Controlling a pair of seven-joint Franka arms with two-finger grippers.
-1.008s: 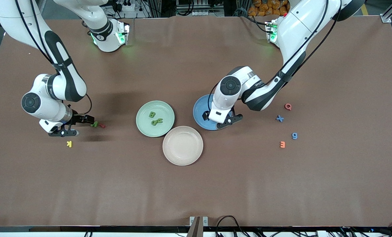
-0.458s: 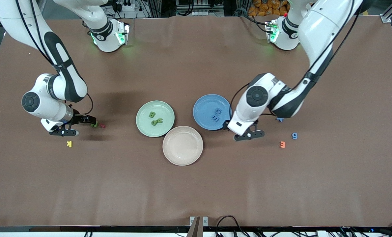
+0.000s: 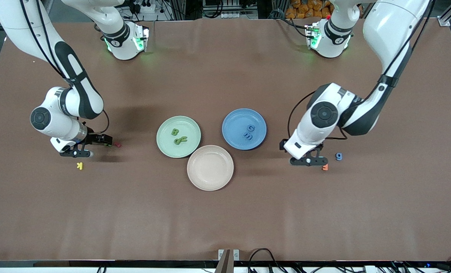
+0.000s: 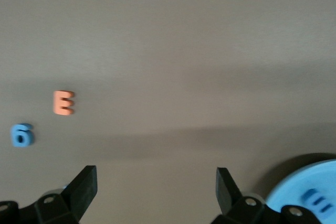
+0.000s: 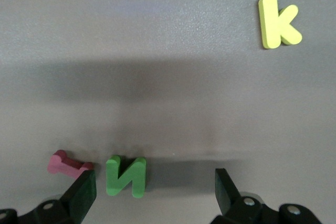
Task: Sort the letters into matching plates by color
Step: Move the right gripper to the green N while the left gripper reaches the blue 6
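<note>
- The blue plate (image 4: pixel 320 182) was cut off by the left wrist view's edge.
- In the front view, the right gripper (image 3: pixel 96 146) hid the green letter (image 5: pixel 126 176).
- The orange letter (image 3: pixel 325 167) was partly covered.

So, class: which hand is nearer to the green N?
The right hand: it is open, low over the table with the green N between its fingers. The left hand is open near the orange E, at the table's left arm's end.

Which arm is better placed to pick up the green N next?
The right arm. Its open claw sits low right by the green N, beside the dark red letter. The left claw, also open, is near the blue letter at the left arm's end.
</note>
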